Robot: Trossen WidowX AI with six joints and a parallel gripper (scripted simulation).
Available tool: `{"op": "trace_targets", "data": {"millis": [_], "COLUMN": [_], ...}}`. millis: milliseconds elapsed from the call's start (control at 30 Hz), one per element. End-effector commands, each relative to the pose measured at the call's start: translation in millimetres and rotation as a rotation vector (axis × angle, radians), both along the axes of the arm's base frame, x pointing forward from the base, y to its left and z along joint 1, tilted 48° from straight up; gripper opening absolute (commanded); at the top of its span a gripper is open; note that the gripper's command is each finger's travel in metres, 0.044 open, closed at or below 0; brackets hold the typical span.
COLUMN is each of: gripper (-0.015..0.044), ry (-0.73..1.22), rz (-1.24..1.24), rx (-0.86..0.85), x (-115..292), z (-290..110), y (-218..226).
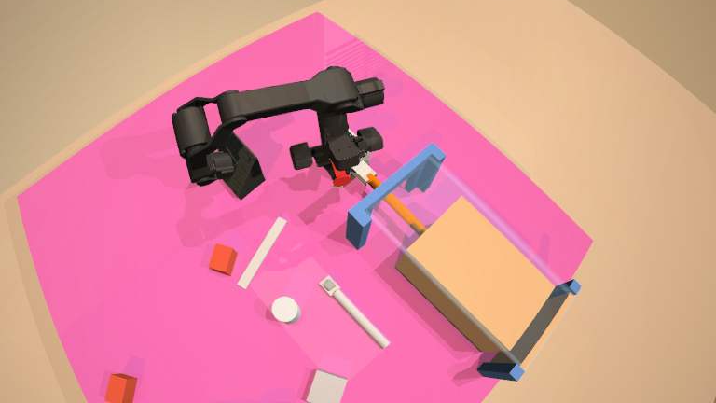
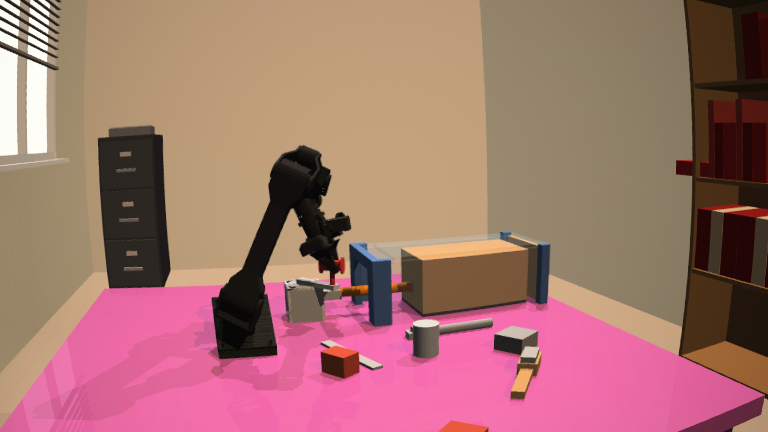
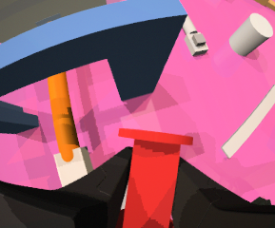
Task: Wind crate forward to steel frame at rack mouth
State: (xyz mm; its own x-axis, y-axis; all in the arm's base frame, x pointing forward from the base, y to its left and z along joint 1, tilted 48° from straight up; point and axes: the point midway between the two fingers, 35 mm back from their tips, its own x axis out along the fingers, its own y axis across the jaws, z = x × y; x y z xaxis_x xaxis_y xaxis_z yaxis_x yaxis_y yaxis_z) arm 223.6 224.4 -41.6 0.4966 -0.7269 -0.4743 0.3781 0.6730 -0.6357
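The claw (image 3: 151, 199) is clamped on the winch's red handle knob (image 3: 151, 180), the blue steel frame (image 3: 106, 32) close ahead, open pink bench (image 3: 207, 171) beside it.

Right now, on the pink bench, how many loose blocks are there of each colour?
Red blocks: 2
Grey blocks: 1
Total: 3

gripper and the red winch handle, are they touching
Touching. The wrist view shows both black fingers pressed against the sides of the red handle, with no gap; the gripper is shut on it.
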Motion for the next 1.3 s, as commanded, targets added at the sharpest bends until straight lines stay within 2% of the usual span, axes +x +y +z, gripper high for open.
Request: {"op": "trace_targets", "data": {"millis": [0,1267], "gripper": [0.0000,0.0000], "ry": [-0.005,-0.008], "rz": [0.003,0.003], "rx": [-0.003,0.001], "x": [6.4,33.4], "z": [-4.9,-38.3], "y": [3.0,40.9]}}
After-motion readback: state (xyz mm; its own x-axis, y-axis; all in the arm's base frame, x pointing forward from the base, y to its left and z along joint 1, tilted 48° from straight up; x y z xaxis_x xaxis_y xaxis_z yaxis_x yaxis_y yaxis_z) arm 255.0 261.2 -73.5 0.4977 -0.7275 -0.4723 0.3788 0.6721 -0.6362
